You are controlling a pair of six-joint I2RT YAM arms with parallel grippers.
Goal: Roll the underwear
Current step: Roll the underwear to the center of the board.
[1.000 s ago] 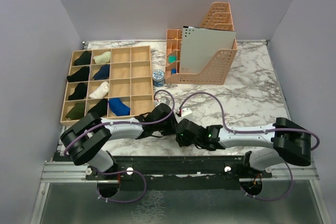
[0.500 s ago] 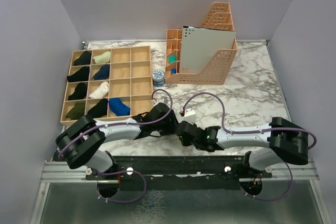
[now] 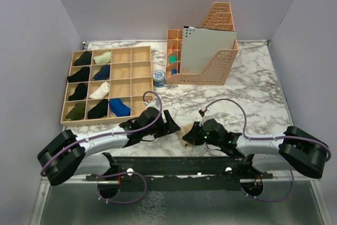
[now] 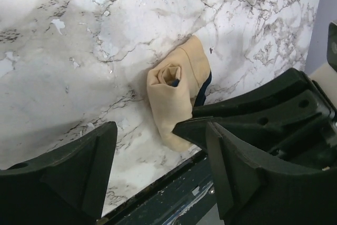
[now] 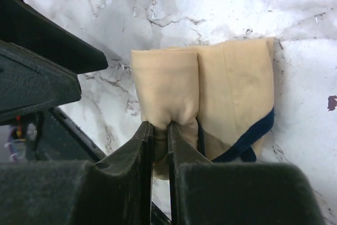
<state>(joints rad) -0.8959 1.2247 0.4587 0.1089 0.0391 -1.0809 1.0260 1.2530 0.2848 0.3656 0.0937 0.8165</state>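
Note:
The underwear (image 5: 221,82) is beige with navy trim and lies partly rolled on the marble close to the table's front edge (image 3: 185,140). My right gripper (image 5: 160,130) is shut on the near end of the rolled part, pinching the cloth between its fingers. In the top view the right gripper (image 3: 191,134) reaches in from the right. The left gripper (image 4: 158,146) stands open just short of the underwear (image 4: 174,96), nothing between its fingers. From above, the left gripper (image 3: 171,125) sits just left of the cloth.
A wooden divider tray (image 3: 130,79) with several rolled garments stands at the left. Peach file holders (image 3: 210,61) and a small blue tin (image 3: 158,78) are at the back. The table's front edge and black rail (image 4: 174,198) run right beside the underwear.
The left gripper has opened and let go of the cloth. The right gripper has closed onto the rolled end. Both arms now lie more stretched out, and the underwear shows between them.

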